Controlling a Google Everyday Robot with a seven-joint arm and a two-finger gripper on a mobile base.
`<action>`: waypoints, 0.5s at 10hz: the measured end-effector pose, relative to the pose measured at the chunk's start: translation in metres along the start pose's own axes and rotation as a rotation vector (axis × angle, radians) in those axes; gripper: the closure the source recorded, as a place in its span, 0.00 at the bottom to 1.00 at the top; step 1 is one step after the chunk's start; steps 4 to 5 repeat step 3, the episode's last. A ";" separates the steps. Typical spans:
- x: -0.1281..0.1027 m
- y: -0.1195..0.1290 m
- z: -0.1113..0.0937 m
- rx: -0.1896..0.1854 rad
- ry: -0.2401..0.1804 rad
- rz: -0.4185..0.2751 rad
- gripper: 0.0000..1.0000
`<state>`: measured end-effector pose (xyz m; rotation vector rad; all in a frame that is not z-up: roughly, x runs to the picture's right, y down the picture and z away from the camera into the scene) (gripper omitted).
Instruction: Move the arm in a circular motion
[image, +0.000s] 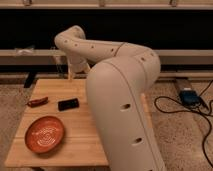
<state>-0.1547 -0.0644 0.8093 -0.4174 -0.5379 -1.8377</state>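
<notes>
The arm (120, 85) is a thick off-white jointed limb dotted with small dark holes. It fills the middle and right of the camera view. It rises from the lower right, bends at an elbow (70, 40) at the upper left, and turns down. Its gripper (71, 75) hangs at the narrow end, just above the far edge of the wooden table (55, 90). It holds nothing that I can see.
On the table lie a red-orange plate (45, 134) at front left, a black flat object (68, 104) and a small red-brown object (37, 102) at the left edge. Cables (175, 107) and a blue box (189, 95) lie on the floor to the right. Dark shelving stands behind.
</notes>
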 end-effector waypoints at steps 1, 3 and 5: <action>0.004 -0.023 -0.003 0.012 0.007 -0.065 0.20; 0.005 -0.028 -0.003 0.014 0.009 -0.082 0.20; 0.005 -0.028 -0.003 0.014 0.009 -0.082 0.20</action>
